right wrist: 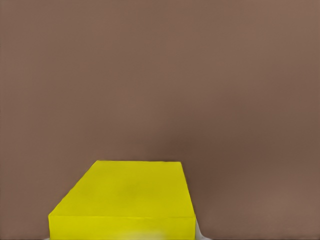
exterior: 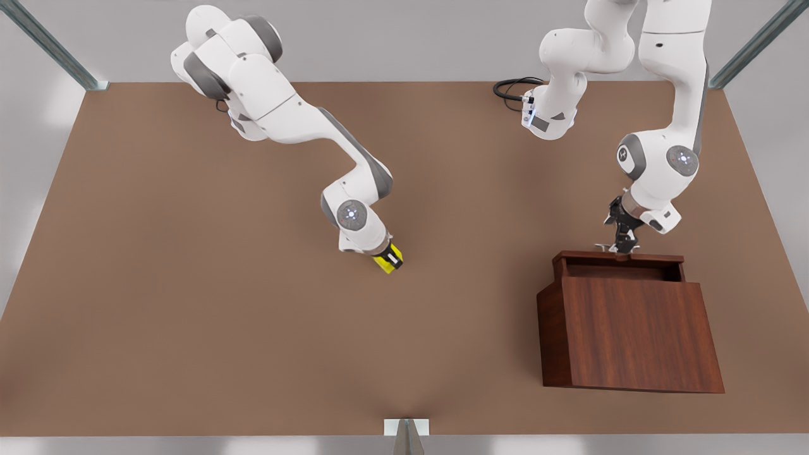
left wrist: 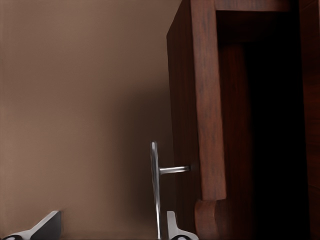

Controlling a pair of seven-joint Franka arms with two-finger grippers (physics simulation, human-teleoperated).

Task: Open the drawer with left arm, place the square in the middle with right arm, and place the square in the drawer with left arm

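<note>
In the front view, we are looking at the drawer (exterior: 622, 264) pulled partly out of the dark wood cabinet (exterior: 638, 332) on the front view's right. The left gripper (exterior: 622, 243) is hanging just at the drawer's far edge, by the handle. Near the middle of the brown table (exterior: 158, 284), the right gripper (exterior: 390, 259) is clamping the yellow square (exterior: 383, 264) low over the surface; whether the square is touching the table, we cannot tell.

In the left wrist view, we are seeing the silver handle (left wrist: 155, 185) standing beside one fingertip (left wrist: 172, 227), with the other fingertip well off to the side. The fingers are spread and gripping nothing.

In the right wrist view, the square (right wrist: 125, 200) is sitting between the fingers, with bare table beyond.

We judge the drawer step not yet done and the placing in the middle in hand. The next move calls for the right gripper to set the square flat, let go and lift clear, so the left gripper can come over for it.
</note>
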